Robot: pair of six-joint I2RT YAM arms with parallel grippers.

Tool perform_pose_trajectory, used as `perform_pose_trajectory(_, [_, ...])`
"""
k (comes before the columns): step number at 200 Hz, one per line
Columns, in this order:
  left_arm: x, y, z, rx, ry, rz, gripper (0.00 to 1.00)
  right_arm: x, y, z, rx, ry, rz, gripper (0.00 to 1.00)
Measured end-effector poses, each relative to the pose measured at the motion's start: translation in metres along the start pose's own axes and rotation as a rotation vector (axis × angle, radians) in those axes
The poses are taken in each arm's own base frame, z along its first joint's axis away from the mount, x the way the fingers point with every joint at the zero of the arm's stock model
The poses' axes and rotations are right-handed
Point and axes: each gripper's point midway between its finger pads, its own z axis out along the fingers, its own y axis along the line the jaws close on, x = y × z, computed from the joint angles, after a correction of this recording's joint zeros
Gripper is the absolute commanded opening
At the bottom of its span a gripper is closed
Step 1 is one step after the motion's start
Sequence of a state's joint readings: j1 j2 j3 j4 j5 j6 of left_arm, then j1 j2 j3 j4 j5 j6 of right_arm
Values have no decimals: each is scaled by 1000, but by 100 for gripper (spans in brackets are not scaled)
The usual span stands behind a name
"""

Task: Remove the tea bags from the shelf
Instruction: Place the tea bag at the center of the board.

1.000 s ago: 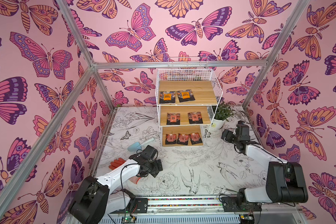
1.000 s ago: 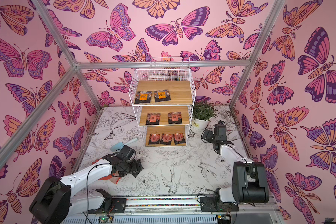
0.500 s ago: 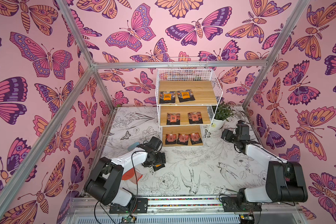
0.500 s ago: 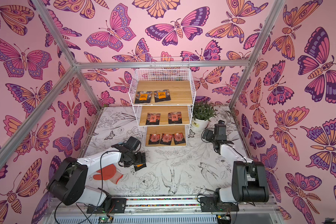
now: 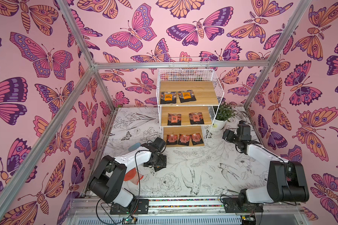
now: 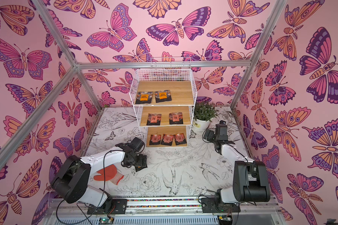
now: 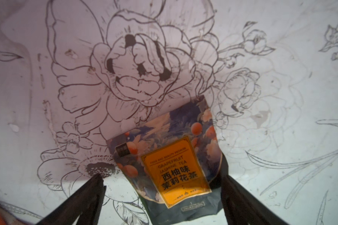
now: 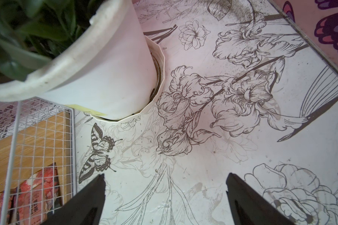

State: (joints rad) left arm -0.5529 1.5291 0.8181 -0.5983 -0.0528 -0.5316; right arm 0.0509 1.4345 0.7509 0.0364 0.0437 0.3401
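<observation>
The left gripper point(image 7: 161, 177) is spread wide and grasps nothing. One orange-labelled tea bag point(image 7: 168, 159) lies flat on the table point(image 7: 281, 78) between its fingers, in front of the shelf point(image 5: 217, 85). The left arm bends down before the shelf's left corner. Seven tea bags point(image 5: 168, 97) lie on the shelf: two top, two middle, three bottom. The right gripper point(image 8: 165, 194), spread and empty, points down right of the shelf, beside one plant pot point(image 8: 98, 78).

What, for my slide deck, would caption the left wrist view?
Grapefruit jasmine tea bag framed by the open left gripper against the flower-printed table.
</observation>
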Motion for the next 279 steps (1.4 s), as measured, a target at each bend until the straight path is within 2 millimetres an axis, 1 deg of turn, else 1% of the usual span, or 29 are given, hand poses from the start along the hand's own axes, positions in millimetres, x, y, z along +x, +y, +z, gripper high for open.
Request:
perform_pose_trajectory(26, [3,-3,1,-11,7,21,98,-1,0,0,-1,-2,0,99])
perform_pose_trajectory(51, [1,-8,-1,-25,0,41,97,-2,1,0,-1,-3,0,99])
perform_pose_trajectory(70, [1,-10,2,-47,6,60,97,-2,1,1,0,-1,0,99])
perform_pose_trajectory(86, [5,-9,5,-69,19,73,97,-2,1,1,0,0,0,99])
perform_pose_trajectory(154, [9,2,1,-123,26,82,96,-2,1,1,0,0,0,99])
perform_pose_trajectory(205, [12,5,1,-129,30,82,95,-2,1,1,0,0,0,99])
perform_pose_trajectory(242, [20,11,-3,-137,43,82,95,-2,1,1,0,0,0,99])
perform_pose_trajectory(279, [17,10,-14,-111,18,71,96,-3,0,0,5,-8,-4,99])
